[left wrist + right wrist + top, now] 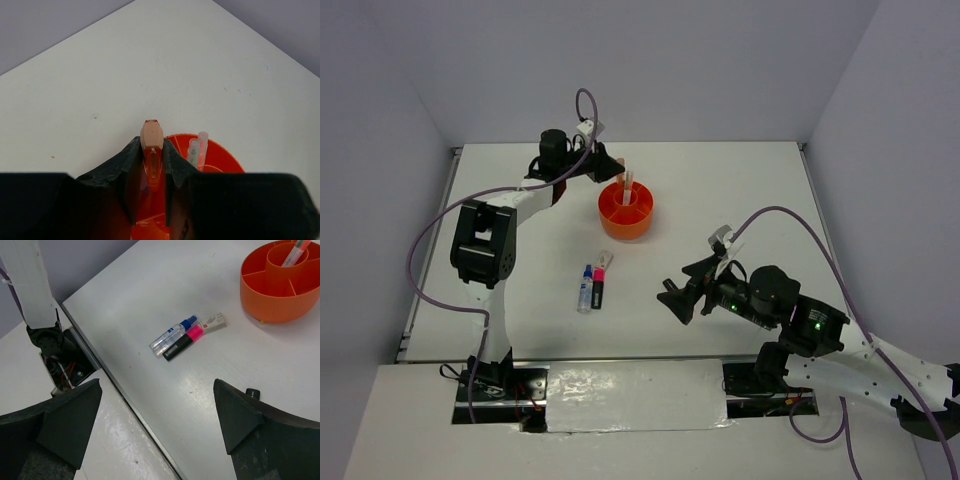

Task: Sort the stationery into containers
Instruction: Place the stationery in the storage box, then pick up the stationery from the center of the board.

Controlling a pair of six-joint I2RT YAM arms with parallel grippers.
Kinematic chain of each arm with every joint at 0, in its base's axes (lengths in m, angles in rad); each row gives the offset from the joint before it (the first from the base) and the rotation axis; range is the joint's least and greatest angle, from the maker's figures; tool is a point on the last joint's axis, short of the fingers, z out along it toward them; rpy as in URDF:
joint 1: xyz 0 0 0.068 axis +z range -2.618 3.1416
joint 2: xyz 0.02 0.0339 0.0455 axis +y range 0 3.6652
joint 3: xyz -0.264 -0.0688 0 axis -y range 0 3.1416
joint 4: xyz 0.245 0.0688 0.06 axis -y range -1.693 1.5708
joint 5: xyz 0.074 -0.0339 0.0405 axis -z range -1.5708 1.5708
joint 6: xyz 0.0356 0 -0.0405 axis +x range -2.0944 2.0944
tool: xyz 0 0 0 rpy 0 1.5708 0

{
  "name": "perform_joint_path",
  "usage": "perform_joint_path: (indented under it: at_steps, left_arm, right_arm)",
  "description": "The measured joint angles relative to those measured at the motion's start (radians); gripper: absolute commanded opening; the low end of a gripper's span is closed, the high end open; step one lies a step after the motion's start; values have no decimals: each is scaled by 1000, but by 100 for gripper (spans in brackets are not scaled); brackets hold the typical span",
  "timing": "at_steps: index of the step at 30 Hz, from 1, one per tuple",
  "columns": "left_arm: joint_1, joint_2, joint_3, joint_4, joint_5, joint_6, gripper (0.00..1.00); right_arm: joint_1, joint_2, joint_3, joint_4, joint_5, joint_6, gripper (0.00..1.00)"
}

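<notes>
The round orange organiser [626,212] stands at the table's middle back, with thin pens [627,182] upright in its central tube. My left gripper [610,165] hangs over its far left rim, shut on an orange pen with a peach end [151,132]; the organiser [222,160] lies under the fingers. A blue-capped clear bottle [585,288], a pink-black highlighter [599,286] and a short pale piece [606,258] lie together on the table. My right gripper [680,298] is open and empty, right of them. The right wrist view shows the bottle [172,334], the highlighter [183,342] and the piece [214,321].
The organiser [280,295] is at the top right of the right wrist view. The table's near edge [115,390] runs below the right gripper [157,405], with the left arm's base [30,285] and wiring beside it. Grey walls enclose the table.
</notes>
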Motion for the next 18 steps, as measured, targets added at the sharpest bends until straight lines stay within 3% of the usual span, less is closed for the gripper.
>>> perform_joint_path:
  at_steps: [10, 15, 16, 17, 18]
  left_arm:
    - [11, 0, -36, 49, -7, -27, 51]
    - [14, -7, -105, 65, -22, -51, 50]
    - [15, -18, -121, 66, -35, -63, 88]
    - [17, -36, -141, 68, -51, -76, 99]
    - [21, -60, -162, 67, -67, -105, 99]
  right_arm:
    - [0, 1, 0, 1, -4, -1, 100]
    - [0, 8, 0, 3, 1, -1, 100]
    - [0, 14, 0, 3, 9, -2, 100]
    - [0, 23, 0, 5, 24, -1, 100]
    - [-1, 37, 0, 5, 40, 0, 100]
